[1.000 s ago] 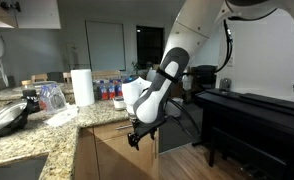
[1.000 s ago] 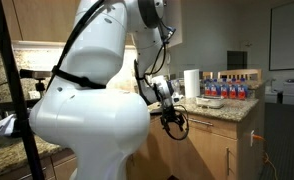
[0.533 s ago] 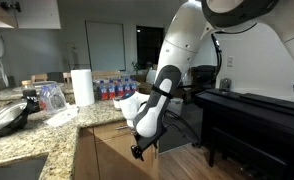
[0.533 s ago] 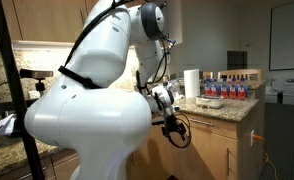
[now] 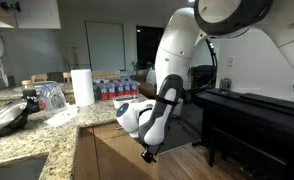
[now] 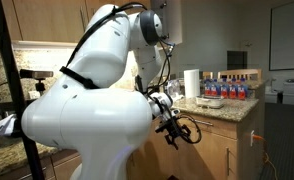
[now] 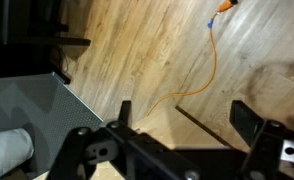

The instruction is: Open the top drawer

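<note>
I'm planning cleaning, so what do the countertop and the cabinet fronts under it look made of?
Countertop: speckled beige-brown stone, probably polished granite, going by its mottling and sheen. Cabinet fronts: light-brown wood or veneer, smooth; grain too blurred to tell.

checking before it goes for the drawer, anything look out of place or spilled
An orange cord trails loose across the wood floor beyond the open hand, odd for a kitchen floor. Nothing looks spilled on the counter.

Seen in an exterior view across the table (image 5: 32, 140) toward the arm (image 5: 177, 45); in an exterior view close behind its base (image 6: 82, 125); both catch the paper towels (image 5: 82, 86). Wrist view faces the floor (image 7: 157, 50).
</note>
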Motion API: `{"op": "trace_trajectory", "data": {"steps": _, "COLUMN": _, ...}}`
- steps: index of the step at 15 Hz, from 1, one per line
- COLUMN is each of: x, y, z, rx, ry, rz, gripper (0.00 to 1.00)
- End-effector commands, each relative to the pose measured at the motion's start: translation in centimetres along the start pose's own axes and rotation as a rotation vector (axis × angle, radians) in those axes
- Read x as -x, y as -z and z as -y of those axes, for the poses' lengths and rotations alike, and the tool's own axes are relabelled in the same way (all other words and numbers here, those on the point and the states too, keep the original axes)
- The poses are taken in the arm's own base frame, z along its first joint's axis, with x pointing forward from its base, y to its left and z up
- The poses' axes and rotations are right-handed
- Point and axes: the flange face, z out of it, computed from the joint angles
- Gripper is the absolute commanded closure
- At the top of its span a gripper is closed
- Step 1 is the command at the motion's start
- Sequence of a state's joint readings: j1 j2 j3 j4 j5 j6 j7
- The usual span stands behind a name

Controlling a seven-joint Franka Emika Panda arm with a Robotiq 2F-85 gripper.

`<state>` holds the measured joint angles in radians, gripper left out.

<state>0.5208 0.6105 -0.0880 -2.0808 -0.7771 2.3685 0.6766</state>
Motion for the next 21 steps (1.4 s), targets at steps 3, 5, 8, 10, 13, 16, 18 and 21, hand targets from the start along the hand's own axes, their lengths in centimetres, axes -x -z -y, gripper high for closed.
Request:
{"op": "trace_trajectory", "data": {"steps": 3, "x": 2.4, "y": -3.4, "z": -0.5, "rx": 0.215, "ry": 0.237, "rz": -0.033, "gripper": 0.0}}
{"op": "trace_trajectory", "data": {"steps": 5, "x": 3.7, "y": -4.4, "z": 0.2, "rx": 0.27, "ry": 0.345, "rz": -0.091, "gripper": 0.0}}
{"op": "trace_trajectory", "data": {"steps": 8, "x": 6.5, "y": -5.8, "z": 1.3, "rx": 0.338, "ry": 0.49, "rz": -0.195, "gripper": 0.0}}
{"op": "trace_trajectory", "data": {"steps": 10, "x": 8.2, "y": -5.7, "z": 1.4, "rx": 0.386, "ry": 0.559, "rz": -0.283, "gripper": 0.0}}
{"op": "trace_trajectory", "data": {"steps": 13, "x": 7.3, "y": -6.3, "z": 1.7, "rx": 0.412, "ry": 0.56, "rz": -0.291, "gripper": 0.0}}
{"op": "trace_trajectory", "data": {"steps": 16, "x": 7.7, "y": -5.8, "z": 1.6, "rx": 0.426, "ry": 0.576, "rz": -0.311, "gripper": 0.0}}
{"op": "trace_trajectory", "data": {"steps": 18, "x": 7.7, "y": -5.7, "z": 1.5, "rx": 0.427, "ry": 0.576, "rz": -0.315, "gripper": 0.0}}
{"op": "trace_trajectory", "data": {"steps": 21, "x": 7.7, "y": -5.7, "z": 1.5, "rx": 0.428, "ry": 0.576, "rz": -0.315, "gripper": 0.0}}
